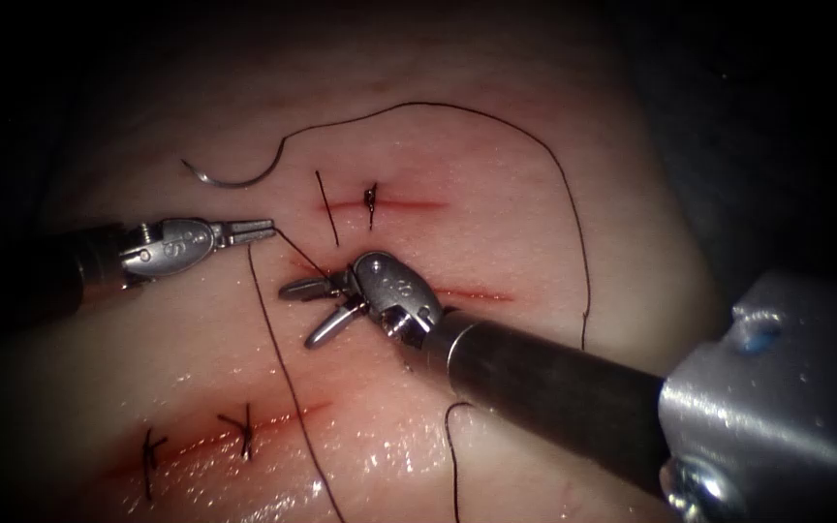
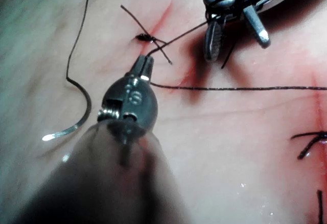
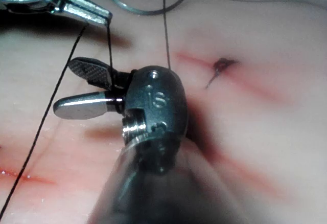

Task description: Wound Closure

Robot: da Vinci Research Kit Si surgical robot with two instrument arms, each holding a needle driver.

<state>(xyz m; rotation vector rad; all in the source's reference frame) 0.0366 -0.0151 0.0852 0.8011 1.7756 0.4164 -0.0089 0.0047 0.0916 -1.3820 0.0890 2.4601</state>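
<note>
While the left hand [image 1: 262, 229] reaches in level from the left in the endoscope view, its slim steel jaws are clamped on the dark thread [image 1: 573, 223]. The right hand [image 1: 317, 310], on a thick dark shaft slanting in from the lower right, has its jaws spread and holds nothing, its tips at the middle cut [image 1: 472, 293]. The curved needle [image 1: 230, 179] lies free on the pale, glistening tissue [image 1: 496, 174], above the left hand and left of the upper cut, not in the tissue. Thread runs from it in a wide arc over the right side.

In the left wrist view, the rounded metal left hand [image 2: 144, 65] pinches the thread [image 2: 230, 88] just short of a knot [image 2: 145, 38]; the needle [image 2: 76, 116] rests flat beside it, and the right hand [image 2: 235, 37] gapes beyond.

In the right wrist view, the right hand [image 3: 76, 88] shows ridged jaw faces parted, with thread [image 3: 109, 47] passing between them; the left hand [image 3: 97, 17] grips that strand just above, near the needle [image 3: 133, 9].
</note>
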